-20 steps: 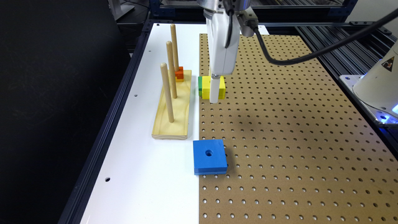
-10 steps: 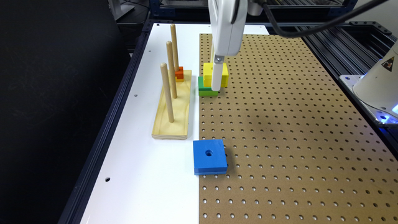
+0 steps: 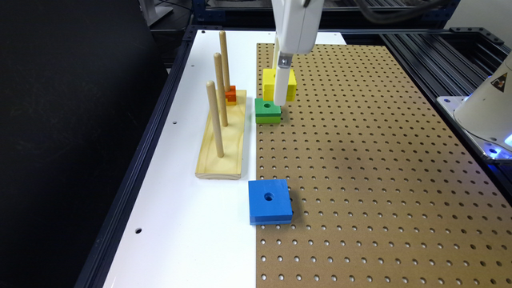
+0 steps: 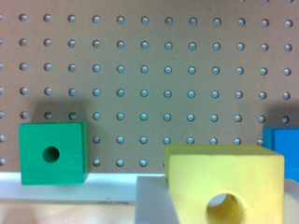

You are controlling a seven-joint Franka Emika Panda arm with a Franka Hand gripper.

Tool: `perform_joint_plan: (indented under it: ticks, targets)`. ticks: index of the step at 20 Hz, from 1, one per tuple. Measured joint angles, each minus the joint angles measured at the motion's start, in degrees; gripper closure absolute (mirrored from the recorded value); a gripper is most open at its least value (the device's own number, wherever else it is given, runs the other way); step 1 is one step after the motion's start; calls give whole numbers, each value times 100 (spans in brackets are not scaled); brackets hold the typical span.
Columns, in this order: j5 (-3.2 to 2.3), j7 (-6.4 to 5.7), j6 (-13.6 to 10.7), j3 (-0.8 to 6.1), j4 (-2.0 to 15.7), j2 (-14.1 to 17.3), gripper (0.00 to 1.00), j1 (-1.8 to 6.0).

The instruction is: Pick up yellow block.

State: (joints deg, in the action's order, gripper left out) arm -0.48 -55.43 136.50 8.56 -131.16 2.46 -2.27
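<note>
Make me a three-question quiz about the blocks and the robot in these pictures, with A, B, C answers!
1. Where does the blue block lie?
A. On a peg
B. Flat, half on the white table, half on the brown pegboard
C. On top of the green block

2. How many pegs stand up from the wooden peg base?
A. Three
B. One
C. Five

3. What is the yellow block doing?
A. Lying under the blue block
B. Sitting on a peg
C. Held up in the gripper, above the board

Answers:
1 B: it straddles the edge where the white table meets the pegboard.
2 A: three upright sticks show.
3 C: it hangs at the white finger, higher than the green block.
</note>
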Motion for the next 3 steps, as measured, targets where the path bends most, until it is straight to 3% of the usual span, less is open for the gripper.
perform_joint_plan:
  ticks: [3]
  targets:
    - [0,0,-3,2,-1,-4,100,0]
